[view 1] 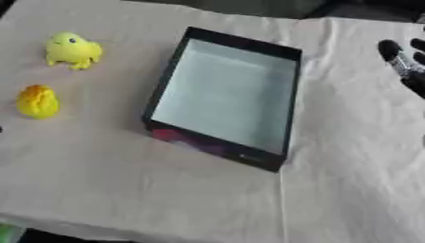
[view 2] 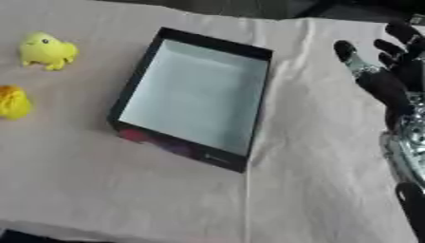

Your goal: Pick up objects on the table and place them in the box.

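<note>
A black box (view 1: 290,128) with a pale blue-white inside lies open in the middle of the cloth-covered table, with nothing in it. A yellow frog-like toy (view 1: 73,49) sits at the far left. Nearer me on the left lies a second yellow, egg-shaped toy (view 1: 37,101). My right hand (view 2: 388,83) hovers open at the right edge, fingers straight and pointing away, well to the right of the box. It holds nothing. My left hand does not show in either view.
A creased beige cloth (view 1: 166,190) covers the whole table. Its near edge runs along the bottom left, where a small green thing (view 1: 8,232) shows. Dark floor lies beyond the far edge.
</note>
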